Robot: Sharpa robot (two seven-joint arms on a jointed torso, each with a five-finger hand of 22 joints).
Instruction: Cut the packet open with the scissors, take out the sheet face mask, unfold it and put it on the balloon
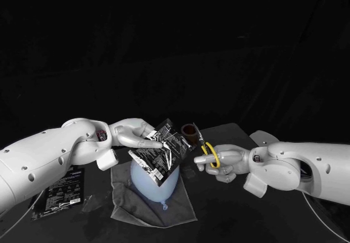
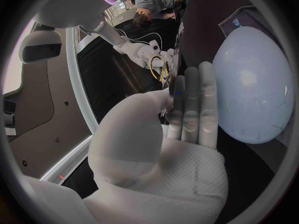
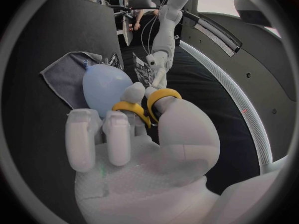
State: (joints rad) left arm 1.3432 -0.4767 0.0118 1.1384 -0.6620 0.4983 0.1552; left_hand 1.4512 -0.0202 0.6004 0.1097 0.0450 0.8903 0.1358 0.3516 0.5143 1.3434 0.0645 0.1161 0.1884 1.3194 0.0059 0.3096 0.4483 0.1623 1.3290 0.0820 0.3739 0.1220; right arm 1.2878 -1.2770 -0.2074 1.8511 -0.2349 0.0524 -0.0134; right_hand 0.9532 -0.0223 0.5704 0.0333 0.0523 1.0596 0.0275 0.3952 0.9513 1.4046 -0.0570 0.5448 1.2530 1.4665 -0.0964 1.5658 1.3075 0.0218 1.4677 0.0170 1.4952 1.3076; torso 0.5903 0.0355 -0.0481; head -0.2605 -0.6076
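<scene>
Gripping the black packet (image 1: 162,149) at the centre of the frame, the left hand (image 1: 135,136) holds it tilted over the pale balloon (image 1: 155,185) on the grey cloth (image 1: 182,212), while the right hand (image 1: 222,164), right of centre, grasps the yellow-handled scissors (image 1: 203,144), blades up beside the packet's upper right edge. I judge 2 risks: a deep cut could slice the mask inside, and a low blade could burst the balloon.

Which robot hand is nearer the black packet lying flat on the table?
Left. The left robot hand, holding the raised packet, is on the same side of the balloon as the flat packet; the right robot hand, holding the scissors, is beyond the balloon.
</scene>
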